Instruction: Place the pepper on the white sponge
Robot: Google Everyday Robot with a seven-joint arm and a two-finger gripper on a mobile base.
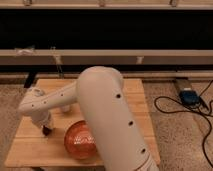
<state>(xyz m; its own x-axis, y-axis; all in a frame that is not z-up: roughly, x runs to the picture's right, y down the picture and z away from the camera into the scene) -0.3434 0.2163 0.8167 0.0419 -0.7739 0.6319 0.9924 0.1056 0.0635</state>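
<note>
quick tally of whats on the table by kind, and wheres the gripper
bowl, orange-red: 1
small pale item, kind unclear: 1
pepper: 0 in view
white sponge: 0 in view
total seen on the table: 2
gripper: low over the table's left side, just left of the bowl

The robot's white arm (105,115) covers the middle and right of the wooden table (27,150) and hides one side of the orange bowl (75,142). The gripper (46,131), low over the table's left side, is too small to make out. The arm runs off the bottom edge.
</note>
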